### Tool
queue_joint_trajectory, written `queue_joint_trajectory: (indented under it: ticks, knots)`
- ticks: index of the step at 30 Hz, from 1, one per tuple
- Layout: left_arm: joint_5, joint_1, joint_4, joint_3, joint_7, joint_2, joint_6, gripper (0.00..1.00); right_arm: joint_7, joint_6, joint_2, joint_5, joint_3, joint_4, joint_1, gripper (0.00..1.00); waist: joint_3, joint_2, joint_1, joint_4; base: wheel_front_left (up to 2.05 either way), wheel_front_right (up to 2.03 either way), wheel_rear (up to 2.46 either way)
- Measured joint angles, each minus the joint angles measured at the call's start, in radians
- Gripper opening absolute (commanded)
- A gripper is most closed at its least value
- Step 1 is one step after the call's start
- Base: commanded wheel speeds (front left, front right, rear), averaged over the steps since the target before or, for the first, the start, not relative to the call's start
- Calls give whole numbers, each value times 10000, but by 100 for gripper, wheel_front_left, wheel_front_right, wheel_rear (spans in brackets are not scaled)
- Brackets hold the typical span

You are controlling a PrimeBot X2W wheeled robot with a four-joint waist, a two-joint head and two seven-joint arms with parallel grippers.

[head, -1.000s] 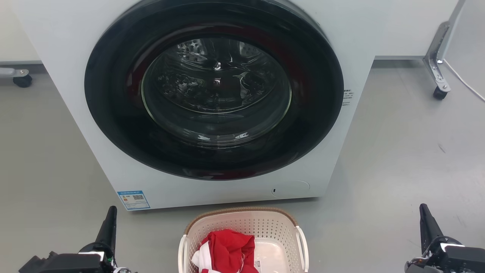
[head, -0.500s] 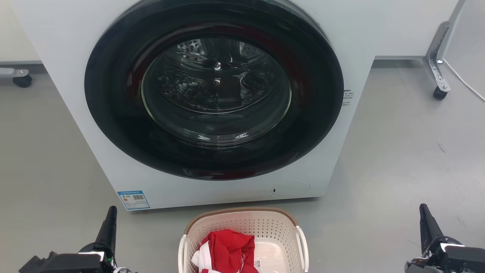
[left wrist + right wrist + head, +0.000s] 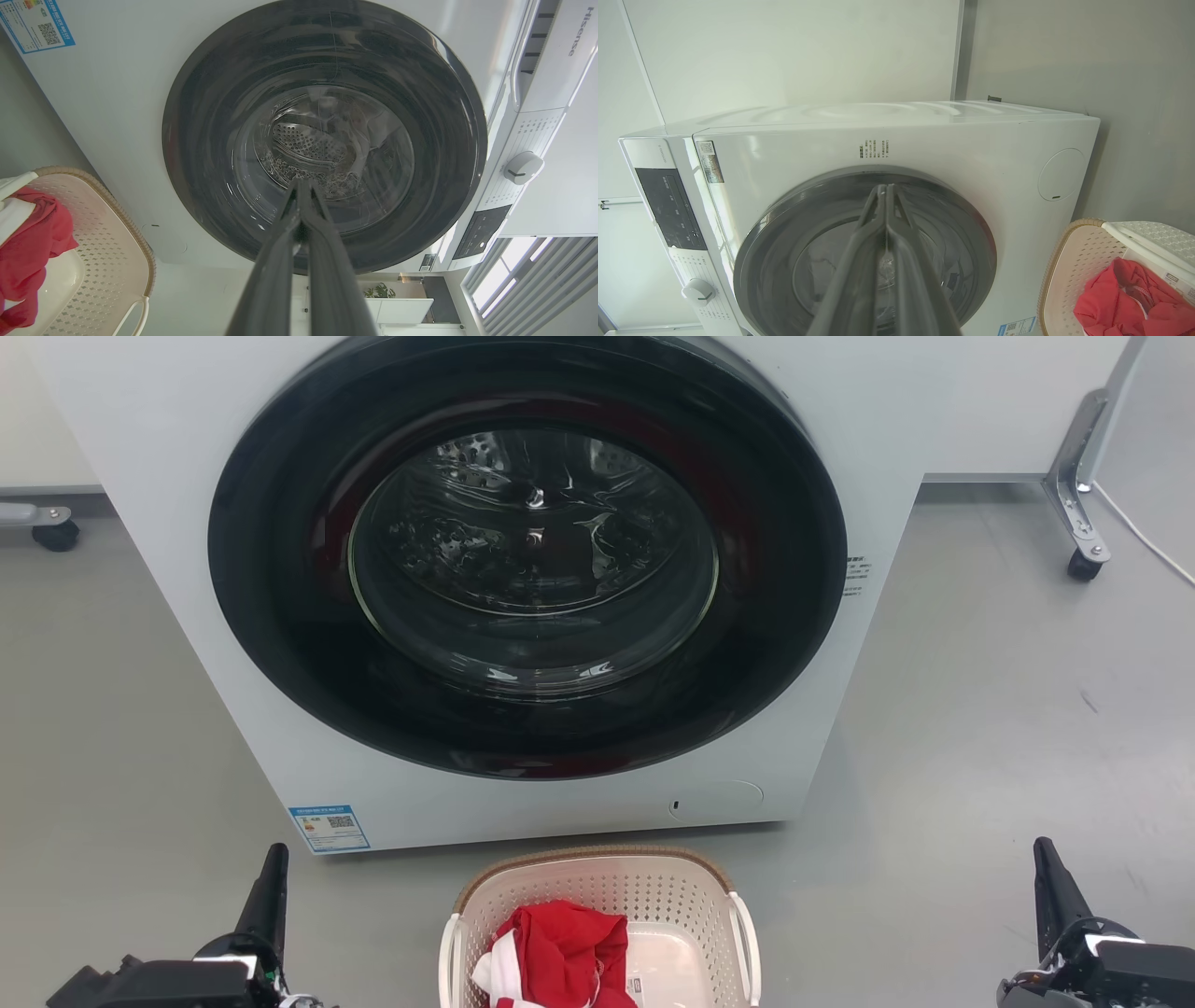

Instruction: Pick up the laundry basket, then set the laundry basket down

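While floor [image 3: 373, 915] flanks the laundry basket [image 3: 653, 894], left gripper [image 3: 274, 861] and right gripper [image 3: 1045, 857] sit closed, empty.

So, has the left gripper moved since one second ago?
No. The left gripper keeps its tip just below and left of the blue label on the washing machine.

A big white washing machine [image 3: 177, 448] stood on the grey floor [image 3: 980, 709]. Its round door [image 3: 527, 551] was shut, with a dark ring around clear glass. Behind the glass was a shiny drum [image 3: 308, 147] full of little holes. A blue sticker [image 3: 329, 828] sat low on the front. A white knob [image 3: 523, 167] sat on the panel. A small black wheel [image 3: 1083, 565] stood near a thin white cable [image 3: 1144, 546]. A red cloth [image 3: 560, 952] lay bunched up.
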Motion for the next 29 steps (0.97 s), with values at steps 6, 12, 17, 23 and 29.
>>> queue_joint_trajectory:
  ticks: [6,12,17,23,29]
  knots:
    - [0,0,2,0,0,-2,0,0,0,0,0,10,0,0,0,0,0,0,0,0,0,0,0]
    - [0,0,4,0,0,-2,0,0,0,0,0,10,0,0,0,0,0,0,0,0,0,0,0]
    - [0,0,6,0,0,-2,0,0,0,0,0,10,0,0,0,0,0,0,0,0,0,0,0]
    - [0,0,10,0,0,-2,0,0,0,0,0,10,0,0,0,0,0,0,0,0,0,0,0]
    - [0,0,10,0,0,-2,0,0,0,0,0,10,0,-2,0,0,0,0,0,0,0,0,0]
